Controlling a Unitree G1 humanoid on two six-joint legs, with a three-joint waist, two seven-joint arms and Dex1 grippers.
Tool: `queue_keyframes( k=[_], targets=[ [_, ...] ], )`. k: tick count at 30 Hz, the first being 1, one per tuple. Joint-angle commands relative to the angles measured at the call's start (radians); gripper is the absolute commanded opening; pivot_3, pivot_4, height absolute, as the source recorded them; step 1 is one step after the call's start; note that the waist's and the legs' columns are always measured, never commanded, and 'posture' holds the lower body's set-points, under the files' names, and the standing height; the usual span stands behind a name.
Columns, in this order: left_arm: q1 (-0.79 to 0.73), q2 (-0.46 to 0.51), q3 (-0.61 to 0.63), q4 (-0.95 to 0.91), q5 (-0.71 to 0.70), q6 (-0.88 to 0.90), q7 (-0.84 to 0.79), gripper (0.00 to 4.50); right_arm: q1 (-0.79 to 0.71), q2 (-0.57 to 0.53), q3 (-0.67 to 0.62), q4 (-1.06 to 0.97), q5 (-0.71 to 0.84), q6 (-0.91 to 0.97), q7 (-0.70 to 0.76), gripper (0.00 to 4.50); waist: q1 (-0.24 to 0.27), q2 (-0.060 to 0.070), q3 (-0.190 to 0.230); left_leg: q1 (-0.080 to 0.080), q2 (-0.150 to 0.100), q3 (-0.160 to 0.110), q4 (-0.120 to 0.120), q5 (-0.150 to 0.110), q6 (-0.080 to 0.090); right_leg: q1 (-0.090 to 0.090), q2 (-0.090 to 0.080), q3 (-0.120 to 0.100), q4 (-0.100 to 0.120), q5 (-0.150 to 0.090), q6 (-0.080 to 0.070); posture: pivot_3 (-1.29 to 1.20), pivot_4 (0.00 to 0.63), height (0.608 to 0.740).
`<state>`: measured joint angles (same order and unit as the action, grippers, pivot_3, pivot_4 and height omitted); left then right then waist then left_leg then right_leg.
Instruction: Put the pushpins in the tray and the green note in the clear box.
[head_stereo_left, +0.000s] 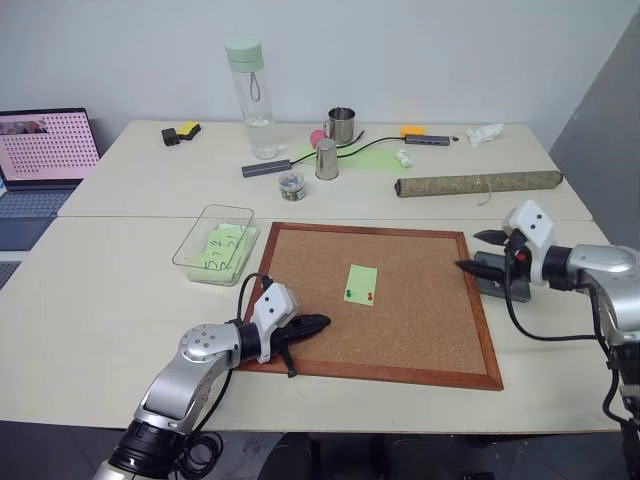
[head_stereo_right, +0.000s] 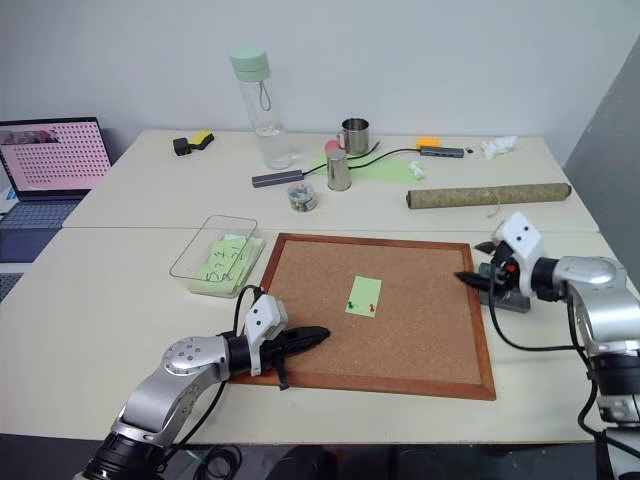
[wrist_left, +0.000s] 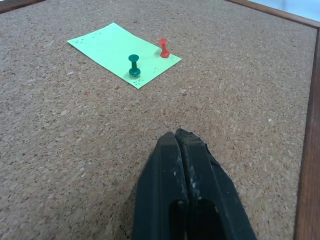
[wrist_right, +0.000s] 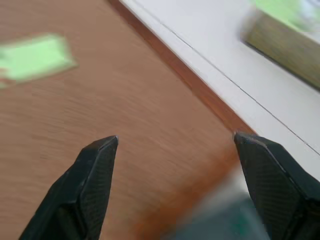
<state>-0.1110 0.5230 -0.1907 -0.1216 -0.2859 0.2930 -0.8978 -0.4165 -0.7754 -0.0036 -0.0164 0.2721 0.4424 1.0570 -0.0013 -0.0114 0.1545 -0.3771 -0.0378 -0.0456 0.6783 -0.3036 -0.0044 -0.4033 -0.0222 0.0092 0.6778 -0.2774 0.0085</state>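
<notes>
Just two pushpins (wrist_left: 148, 59); one green note (wrist_left: 120, 52) on the board

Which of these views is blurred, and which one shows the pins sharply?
Right wrist view: smeared by motion, the green note and cork board streaked. Left wrist view: sharp, red pushpin and green pushpin crisp, each casting a soft shadow. Eye views: evenly lit, no glare.

The green note (wrist_left: 122, 54) is light green and plain, with one red and one green of the pushpins (wrist_left: 148, 57) stuck in it. It lies on a speckled brown cork board (head_stereo_left: 400, 310) with a red-brown wooden frame. The clear box (head_stereo_left: 213, 243) is see-through and holds green notes with dark writing (head_stereo_left: 222, 249), the tray (head_stereo_left: 497, 277) is dark grey, and the table (head_stereo_left: 100, 320) is cream.
</notes>
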Motion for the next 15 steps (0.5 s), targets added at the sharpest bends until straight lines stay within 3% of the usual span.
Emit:
queue_keyframes(
  k=[1,7,15],
  targets=[
    [0.028,0.006,-0.039,0.037,0.033,0.026,-0.007,0.0,0.002,0.076,0.092,-0.13,0.013,0.013,-0.016,3.85,0.0,0.0,0.0,0.0,0.0,0.0,0.0,0.0,0.0,0.0,0.0,0.0,0.0,0.0,0.0,0.0,0.15,0.74],
    [0.024,0.011,-0.04,0.038,0.037,0.024,-0.009,0.0,-0.056,0.202,0.244,-0.036,-0.081,-0.043,-0.045,3.85,-0.001,0.0,0.0,0.0,0.0,0.0,0.0,0.0,0.0,0.0,0.0,0.0,0.0,0.0,0.0,0.0,0.15,0.74],
    [0.036,0.017,-0.033,0.026,0.04,0.023,-0.004,0.0,-0.093,0.28,0.26,0.095,-0.081,-0.076,-0.025,3.85,-0.001,0.0,0.0,0.0,0.0,0.0,0.0,0.0,0.0,-0.001,0.0,0.0,0.0,0.0,0.0,0.0,0.15,0.74]
  ],
)
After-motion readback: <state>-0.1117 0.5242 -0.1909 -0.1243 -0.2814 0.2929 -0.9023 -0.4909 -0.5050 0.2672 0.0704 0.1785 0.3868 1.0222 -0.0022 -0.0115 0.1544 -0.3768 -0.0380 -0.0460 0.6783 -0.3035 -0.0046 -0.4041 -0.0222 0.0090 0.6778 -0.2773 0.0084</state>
